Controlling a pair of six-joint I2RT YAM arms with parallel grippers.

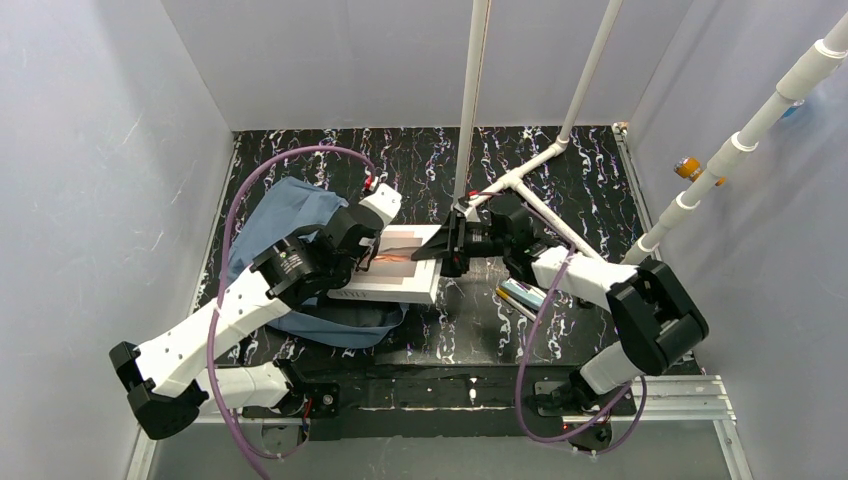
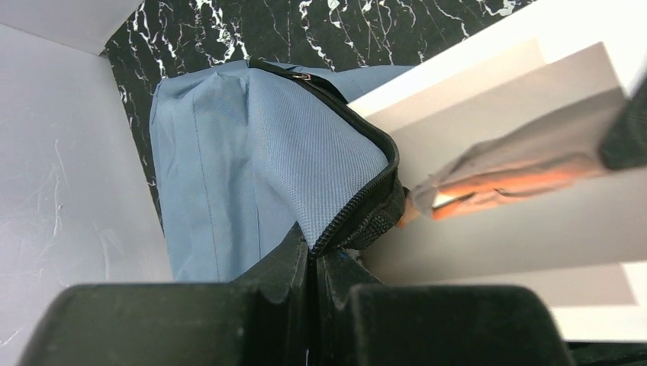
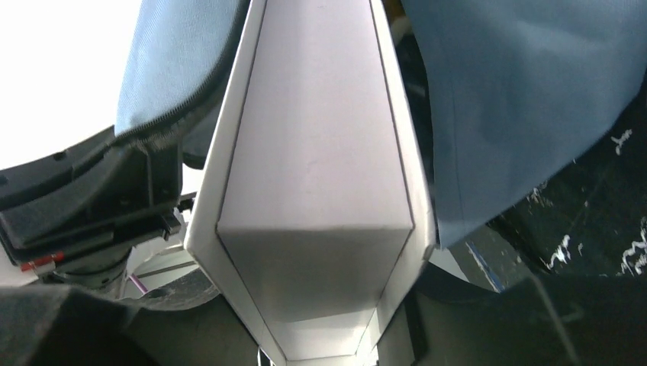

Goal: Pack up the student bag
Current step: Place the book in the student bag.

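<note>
The slate-blue student bag (image 1: 290,215) lies at the left of the dark marbled table. My left gripper (image 1: 362,248) is shut on the bag's zippered opening edge (image 2: 358,210) and holds the flap up. A white box (image 1: 398,268) with an orange picture on its top lies flat, its left end at the bag's mouth. My right gripper (image 1: 447,250) is shut on the box's right end. In the right wrist view the box (image 3: 317,175) runs out from between the jaws, with blue bag fabric (image 3: 526,99) on both sides. The box's far end is not yet inside the bag.
A white pipe frame (image 1: 470,100) rises from the table's middle and right. A light-blue case and a yellow pencil lie on the table under my right arm. Pale walls close in the left, back and right. A metal rail (image 1: 680,395) runs along the near edge.
</note>
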